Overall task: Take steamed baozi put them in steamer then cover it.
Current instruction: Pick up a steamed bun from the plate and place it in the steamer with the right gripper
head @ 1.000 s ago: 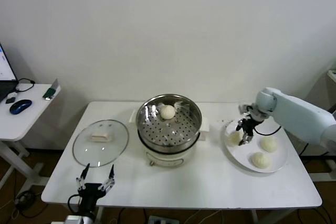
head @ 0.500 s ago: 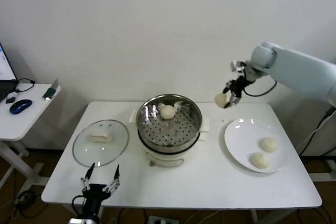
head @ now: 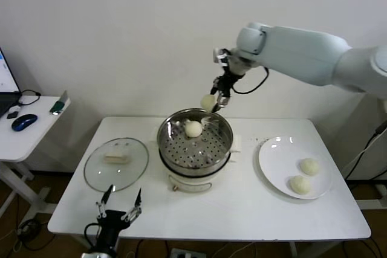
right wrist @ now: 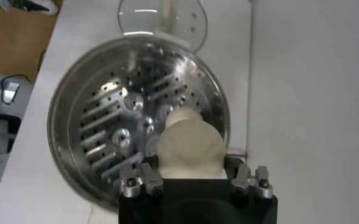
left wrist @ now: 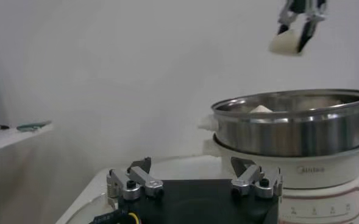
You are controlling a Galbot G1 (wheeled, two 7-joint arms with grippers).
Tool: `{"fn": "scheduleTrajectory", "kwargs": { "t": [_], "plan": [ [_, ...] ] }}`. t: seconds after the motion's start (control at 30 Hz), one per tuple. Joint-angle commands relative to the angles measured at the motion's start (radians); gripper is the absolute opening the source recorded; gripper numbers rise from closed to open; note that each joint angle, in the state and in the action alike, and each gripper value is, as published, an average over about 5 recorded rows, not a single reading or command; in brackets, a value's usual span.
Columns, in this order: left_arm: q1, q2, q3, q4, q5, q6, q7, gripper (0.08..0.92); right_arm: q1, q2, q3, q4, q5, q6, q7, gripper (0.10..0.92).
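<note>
Pale blue-white arm, black cable, black fingers.

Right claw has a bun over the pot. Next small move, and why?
Probably lower the right claw toward an open patch of the perforated tray, then release. It grips a baozi above the steamer rim at the far side, where one bun already sits; bare tray lies nearer the front.

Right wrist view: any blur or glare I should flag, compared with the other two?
Right wrist view: the held bun is soft-focus, bright glare on the steamer tray. Left wrist view: dim, bun slightly blurred. Head view: even light, lid reflects faintly.
</note>
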Motion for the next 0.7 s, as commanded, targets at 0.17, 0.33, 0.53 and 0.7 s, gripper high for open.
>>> {"fn": "scheduleTrajectory", "kwargs": {
  "t": [0.17, 0.33, 0.53, 0.7],
  "plan": [
    [-0.025, 0.001, 0.003, -0.004, 0.022, 0.008, 0.004, 0.823, -0.117, 0.236, -0.046, -0.043, 0.051, -0.028, 0.022, 0.696],
    [-0.021, 0.001, -0.001, -0.003, 0.014, 0.004, 0.008, 0.823, -0.159, 0.24, -0.07, -0.045, 0.025, -0.026, 0.022, 0.696],
    [-0.025, 0.002, -0.004, 0.007, 0.006, 0.002, 0.008, 0.823, -0.2, 0.241, -0.082, -0.076, 0.0, -0.021, 0.028, 0.696],
    [-0.031, 0.003, -0.003, 0.019, 0.005, 0.002, 0.008, 0.823, -0.227, 0.26, -0.083, -0.133, -0.008, -0.012, 0.032, 0.696]
  ]
}}
